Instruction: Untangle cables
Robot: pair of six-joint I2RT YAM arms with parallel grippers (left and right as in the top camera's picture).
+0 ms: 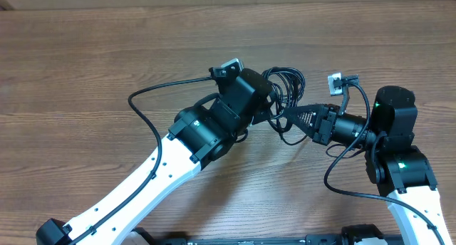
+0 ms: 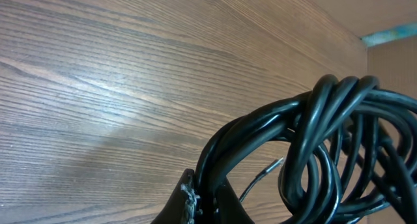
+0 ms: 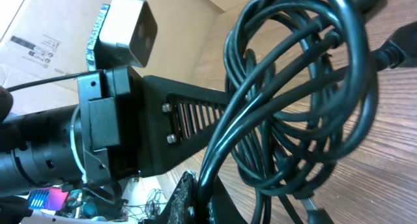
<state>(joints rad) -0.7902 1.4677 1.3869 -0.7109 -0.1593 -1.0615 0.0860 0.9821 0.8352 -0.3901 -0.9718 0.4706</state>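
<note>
1. Progress: the cables (image 1: pixel 288 85) are one knotted coil. In both wrist views the loops cross over and through one another (image 3: pixel 293 87). No cord lies free by itself on the table (image 1: pixel 85 53). My judgement: early stage, with nearly all the untangling left to do.
2. Position: the coil sits right of the table's centre, between the tips of the two arms. It looks raised off the wood, but I can't be sure.
3. Left gripper (image 2: pixel 199 201): jaws pinched close together, with several thick strands running down into them. It grips the coil at its lower edge.
4. Right gripper (image 3: pixel 195 198): jaws likewise closed tight, clamped on a strand that rises from them into the loops.
5. The two grips sit near each other on the same coil.
</note>
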